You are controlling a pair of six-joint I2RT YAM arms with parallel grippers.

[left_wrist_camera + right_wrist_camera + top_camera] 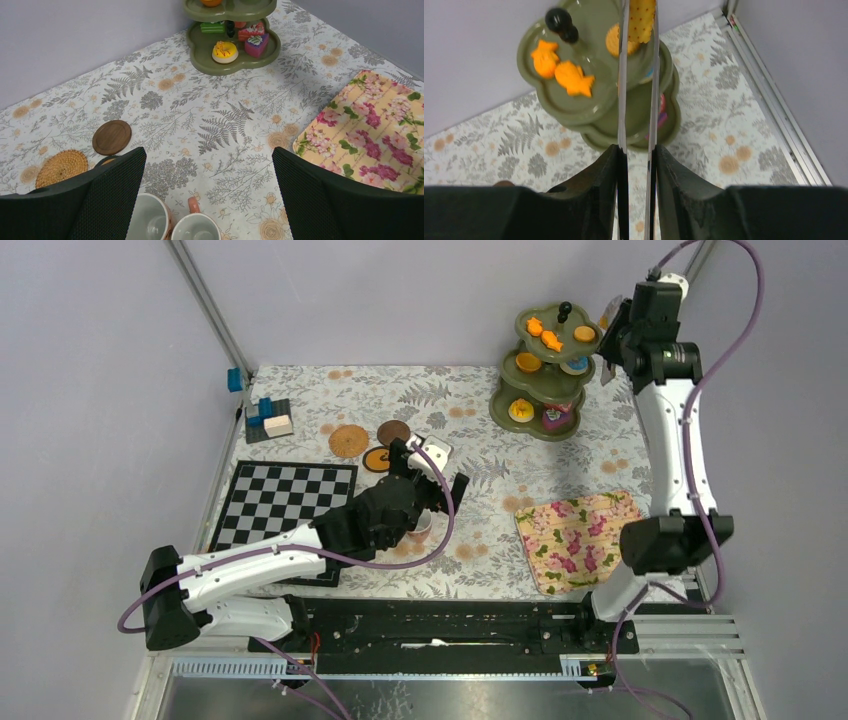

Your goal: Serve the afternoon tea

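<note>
Three-tier stand [568, 346] sits upper right in the top view, sweets on each tier. I read the right gripper [637, 152] clamped on thin clear tongs [638, 100] carrying a yellow cracker [642, 20] above the stand. Left gripper [210, 195], jaws wide apart, hangs over two mugs [197, 230] mid-frame.

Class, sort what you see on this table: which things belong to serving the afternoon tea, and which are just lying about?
Belongs to the job: three-tier stand, orange cookies, yellow donut, mugs, dark coaster, woven coaster, tongs gripping a yellow cracker.

Lying about: chessboard, pink-flowered cloth, blue blocks.
</note>
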